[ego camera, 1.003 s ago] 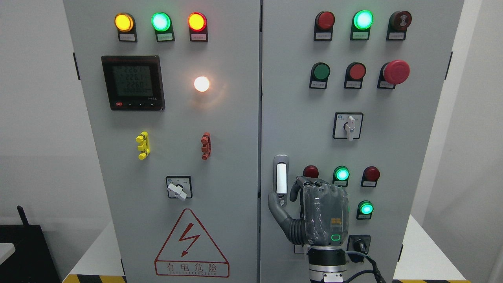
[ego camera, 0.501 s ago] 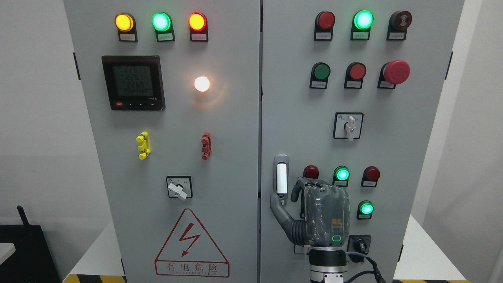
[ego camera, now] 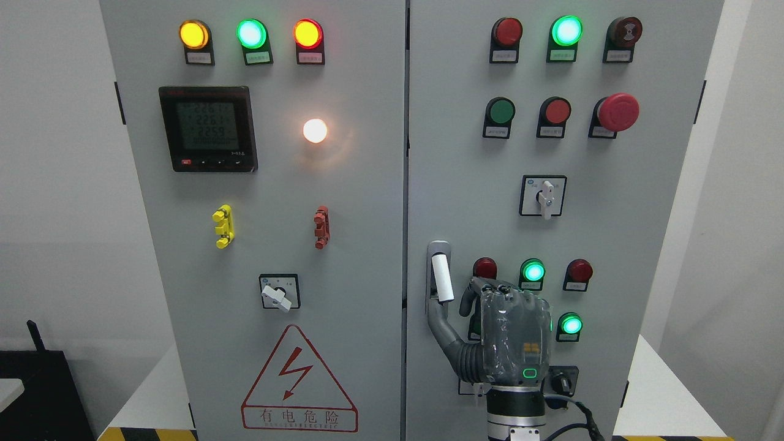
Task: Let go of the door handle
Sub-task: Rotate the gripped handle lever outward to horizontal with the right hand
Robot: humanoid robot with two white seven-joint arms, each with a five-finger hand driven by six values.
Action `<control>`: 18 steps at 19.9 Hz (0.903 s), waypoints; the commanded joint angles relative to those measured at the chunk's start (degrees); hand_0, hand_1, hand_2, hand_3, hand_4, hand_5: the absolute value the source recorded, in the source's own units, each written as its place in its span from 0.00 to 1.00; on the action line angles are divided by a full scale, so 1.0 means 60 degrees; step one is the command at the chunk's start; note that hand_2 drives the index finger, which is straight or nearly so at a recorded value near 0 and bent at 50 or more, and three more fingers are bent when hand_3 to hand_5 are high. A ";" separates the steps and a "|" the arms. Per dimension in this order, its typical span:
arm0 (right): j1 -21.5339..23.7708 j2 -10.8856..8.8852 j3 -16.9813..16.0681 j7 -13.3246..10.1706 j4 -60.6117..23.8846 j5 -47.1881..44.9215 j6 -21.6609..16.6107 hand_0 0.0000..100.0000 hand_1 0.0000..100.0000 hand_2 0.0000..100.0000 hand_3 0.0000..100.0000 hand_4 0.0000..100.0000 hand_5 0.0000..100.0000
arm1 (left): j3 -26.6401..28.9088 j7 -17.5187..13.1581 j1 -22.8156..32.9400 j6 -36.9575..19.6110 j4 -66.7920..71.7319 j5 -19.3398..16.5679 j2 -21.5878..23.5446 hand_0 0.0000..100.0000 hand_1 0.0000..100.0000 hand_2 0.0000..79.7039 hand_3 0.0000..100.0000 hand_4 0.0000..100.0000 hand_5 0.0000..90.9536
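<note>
Head view. Right hand [ego camera: 496,334] raised against the right door [ego camera: 465,184] of the grey cabinet [ego camera: 367,214], back of hand toward camera, wrist entering at the bottom edge. Fingers [ego camera: 468,300] curled loosely; thumb reaches up-left, its tip touching the lower end of the white door handle [ego camera: 442,277]. Fingers not wrapped round the handle; grip cannot be confirmed. Handle sits just up-left of the hand, tilted, lower end swung right out of its recess [ego camera: 437,248]. Lit green lamp [ego camera: 533,271] just above the knuckles, another [ego camera: 571,324] immediately right. Black rotary switch [ego camera: 563,380] right of the wrist, partly hidden.
</note>
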 commanded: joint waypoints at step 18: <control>0.0129 -0.0024 -0.0324 -0.0114 -0.0362 -0.0153 -0.0024 0.39 0.59 0.83 1.00 1.00 0.99 | -0.0103 -0.0002 -0.0293 0.0007 -0.0073 0.0000 0.0000 0.12 0.39 0.00 0.00 0.00 0.00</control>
